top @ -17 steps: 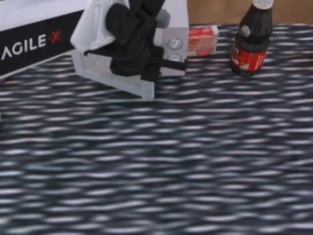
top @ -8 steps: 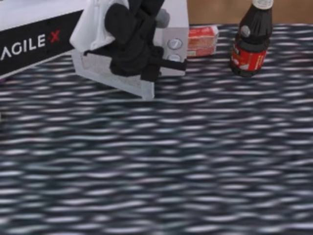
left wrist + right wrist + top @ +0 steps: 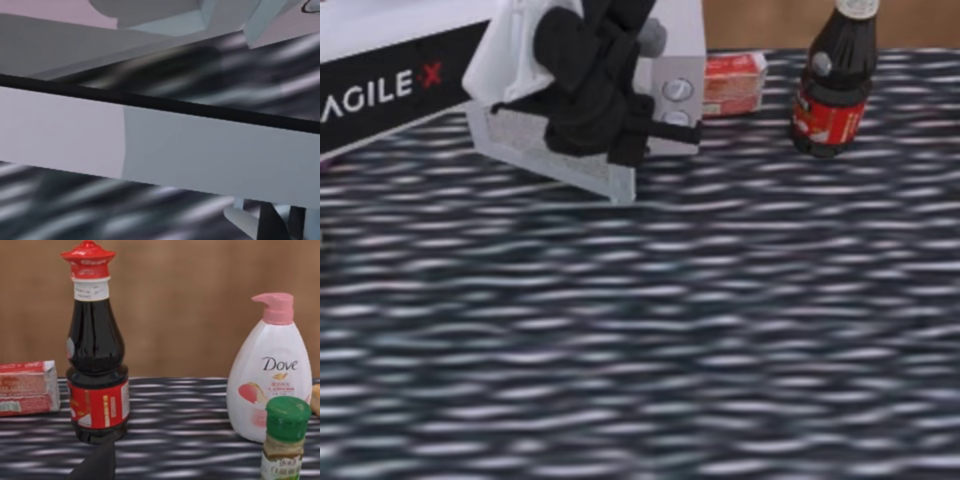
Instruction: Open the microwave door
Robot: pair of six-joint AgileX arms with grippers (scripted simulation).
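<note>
**Left arm at the partly open microwave door**

Top view: the microwave (image 3: 675, 40), light grey w/ two round silver knobs (image 3: 677, 90) on its right panel, sits at the upper left-centre of the frame, at the far edge of the table (image 3: 720, 330). The microwave door (image 3: 545, 150) is swung partway out, hinged at its left, its free edge angled toward the frame's centre; the speckled mesh window shows. The left arm, white w/ a black AgileX band, comes in from the upper left. Its black left gripper (image 3: 655, 125) sits at the door's free edge, in front of the knob panel; can't tell if the fingers are spread or pinching.

Right of the microwave: a small red-and-white box (image 3: 734, 83), then a dark sauce bottle (image 3: 833, 85) w/ red label, upper right.

Left wrist view: very close on pale grey panels, hard to read.

Right wrist view: sauce bottle, pink-pump Dove bottle (image 3: 272, 370), green-capped jar (image 3: 286, 440). Right gripper's state can't be told.
</note>
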